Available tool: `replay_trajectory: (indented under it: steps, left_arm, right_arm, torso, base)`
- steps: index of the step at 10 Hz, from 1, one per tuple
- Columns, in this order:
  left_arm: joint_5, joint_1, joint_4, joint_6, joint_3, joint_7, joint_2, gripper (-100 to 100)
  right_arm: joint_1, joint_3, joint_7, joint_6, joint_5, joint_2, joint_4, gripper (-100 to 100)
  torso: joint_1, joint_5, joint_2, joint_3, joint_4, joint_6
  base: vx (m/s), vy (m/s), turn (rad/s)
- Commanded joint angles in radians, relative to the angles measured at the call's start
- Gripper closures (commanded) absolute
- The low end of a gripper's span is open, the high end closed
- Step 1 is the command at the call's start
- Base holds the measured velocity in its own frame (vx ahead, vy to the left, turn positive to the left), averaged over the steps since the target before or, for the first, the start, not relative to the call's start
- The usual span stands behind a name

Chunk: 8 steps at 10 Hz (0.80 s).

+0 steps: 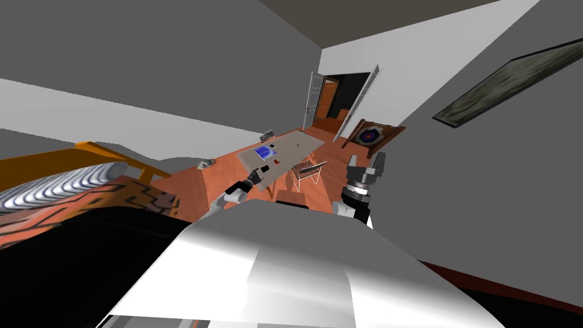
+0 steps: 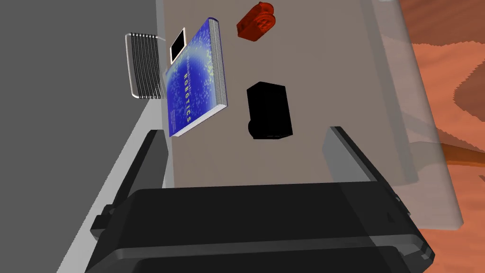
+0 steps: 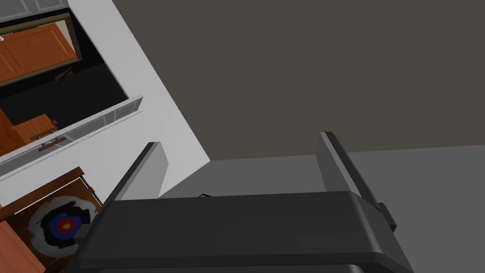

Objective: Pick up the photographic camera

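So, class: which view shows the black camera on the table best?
The left wrist view: the black camera sits whole on the table, ahead of the open left hand. The head view gives a tiny dark speck; the right wrist view faces away from it.

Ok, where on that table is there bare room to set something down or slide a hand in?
Bare: the table strip between the black camera and the edge toward the orange floor, and the end nearest the open left jaws. Crowded: the wall-side half, where blue book, small white-framed card and red thing cluster.
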Motion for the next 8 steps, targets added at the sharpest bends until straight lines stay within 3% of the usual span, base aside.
replay_trajectory:
  steps: [1, 4, 5, 6, 8]
  left_arm:
    - [0.037, -0.005, 0.033, 0.023, -0.002, 0.005, 0.001, -100]
    - [0.126, -0.022, 0.115, 0.083, -0.011, 0.039, 0.053, -100]
    - [0.151, -0.022, 0.132, 0.083, -0.011, 0.039, 0.053, -100]
    - [0.151, -0.022, 0.147, 0.083, -0.011, 0.039, 0.053, -100]
    - [0.236, -0.038, 0.228, 0.134, -0.021, 0.071, 0.108, -100]
  right_arm:
    - [0.000, 0.000, 0.000, 0.000, 0.000, 0.000, 0.000, 0]
    - [0.000, 0.000, 0.000, 0.000, 0.000, 0.000, 0.000, 0]
    - [0.000, 0.000, 0.000, 0.000, 0.000, 0.000, 0.000, 0]
    - [0.000, 0.000, 0.000, 0.000, 0.000, 0.000, 0.000, 0]
    - [0.000, 0.000, 0.000, 0.000, 0.000, 0.000, 0.000, 0]
  torso:
    - [0.000, 0.000, 0.000, 0.000, 0.000, 0.000]
    - [0.000, 0.000, 0.000, 0.000, 0.000, -0.001]
    - [0.000, 0.000, -0.001, 0.000, 0.000, 0.000]
    - [0.001, 0.000, 0.000, 0.000, 0.000, -0.001]
    - [0.001, 0.000, 0.000, 0.000, 0.000, 0.000]
  base:
    - [0.054, -0.015, -0.124]
    - [0.069, -0.013, -0.185]
    - [0.069, 0.001, -0.106]
    - [0.036, 0.002, 0.031]
    - [0.095, -0.002, -0.278]
